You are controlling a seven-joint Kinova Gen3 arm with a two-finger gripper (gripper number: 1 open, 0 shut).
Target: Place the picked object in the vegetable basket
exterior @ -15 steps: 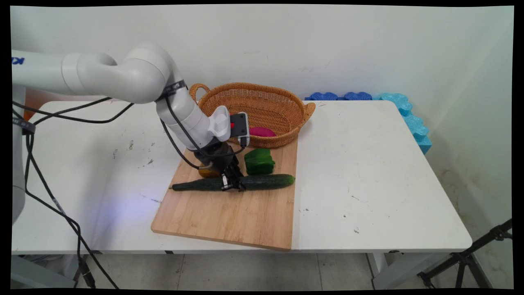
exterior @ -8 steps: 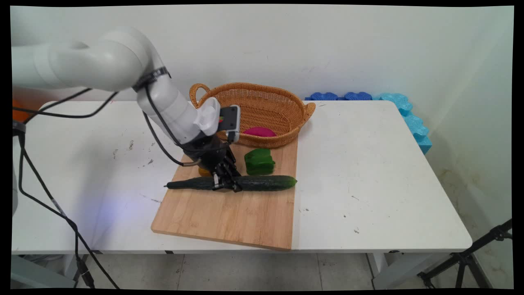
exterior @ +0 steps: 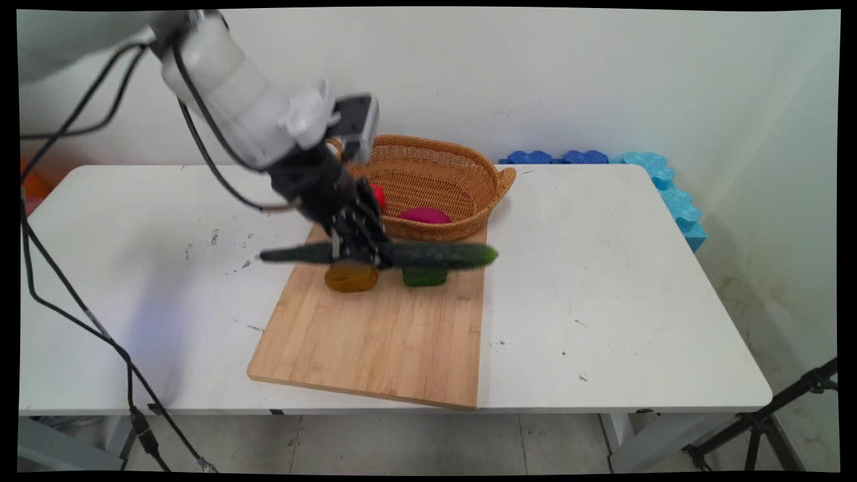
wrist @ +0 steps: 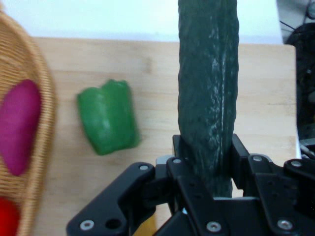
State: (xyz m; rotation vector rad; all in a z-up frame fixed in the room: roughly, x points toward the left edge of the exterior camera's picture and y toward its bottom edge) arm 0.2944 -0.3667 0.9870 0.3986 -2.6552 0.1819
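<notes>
Dark green cucumber, bright green pepper, magenta vegetable in tan woven basket, pale wood board.

A wicker basket is sitting at upper centre, blue foam pieces are lying at the table's right edge.

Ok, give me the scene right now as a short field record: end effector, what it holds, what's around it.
end effector: shut on the cucumber, near its middle
cucumber: lying level, clear of the board
cutting board: on the white table
green pepper: on the board, below the cucumber
yellow-orange item: on the board beside the pepper
wicker basket: at the board's far end, holding a magenta item and a red item
</notes>
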